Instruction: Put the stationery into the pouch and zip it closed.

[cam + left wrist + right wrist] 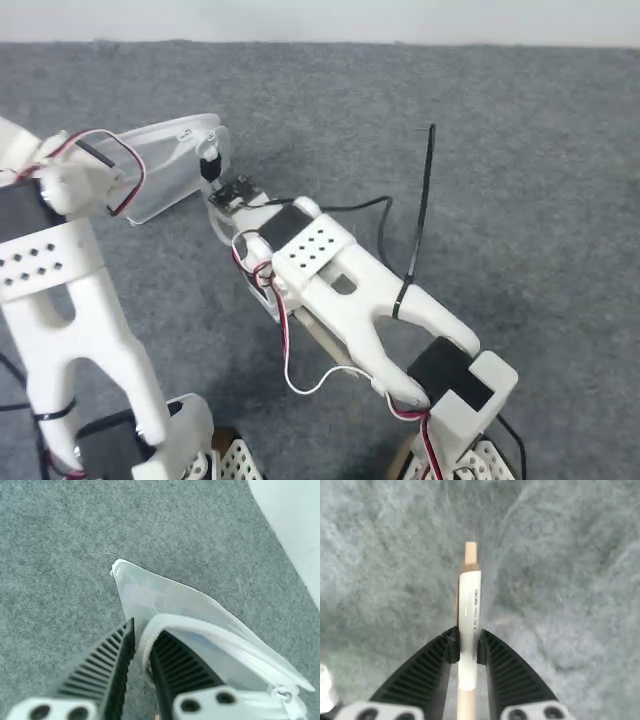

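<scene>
A translucent white pouch with a white zipper is held up above the grey mat. My left gripper is shut on the pouch's zippered rim, and its zipper pull hangs at the far end of the rim. My right gripper is shut on a white pen with beige ends, which sticks out beyond the fingertips. In the high view the right gripper sits to the front right of the pouch, and a beige stretch of the pen shows under the arm.
Grey carpet-like mat covers the table up to a pale wall at the back. A black cable tie sticks up from the right arm. Both arm bases stand at the front edge.
</scene>
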Controlling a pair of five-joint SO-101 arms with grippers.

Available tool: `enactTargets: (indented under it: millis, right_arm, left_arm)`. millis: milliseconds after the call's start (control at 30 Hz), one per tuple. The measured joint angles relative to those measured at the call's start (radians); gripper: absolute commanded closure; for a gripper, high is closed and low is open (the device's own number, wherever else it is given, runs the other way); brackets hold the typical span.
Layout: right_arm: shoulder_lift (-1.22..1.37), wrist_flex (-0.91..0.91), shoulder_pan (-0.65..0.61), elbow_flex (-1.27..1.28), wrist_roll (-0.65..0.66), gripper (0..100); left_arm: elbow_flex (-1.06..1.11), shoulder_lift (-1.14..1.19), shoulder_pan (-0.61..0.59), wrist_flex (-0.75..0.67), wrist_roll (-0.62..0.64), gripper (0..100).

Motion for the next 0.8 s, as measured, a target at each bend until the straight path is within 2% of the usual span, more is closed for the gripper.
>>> enactTargets:
  millis: [200, 367, 600, 800]
  right_arm:
    - [-0.195, 0.115, 0.0, -0.006, 0.0, 99.3]
    - [-0.408, 0.121, 0.025, 0.041, 0.002, 99.3]
    - [-0.669, -0.026, 0.097, 0.249, 0.002, 99.3]
    - [-0.753, -0.255, 0.014, 0.525, 0.0, 98.0]
  left_arm:
    - [0.0, 0.0, 0.0, 0.0, 0.0, 99]
    - [0.0, 0.0, 0.025, 0.0, 0.0, 99]
    - [0.0, 0.0, 0.064, 0.0, 0.0, 99]
    - [0.0, 0.0, 0.064, 0.0, 0.0, 99]
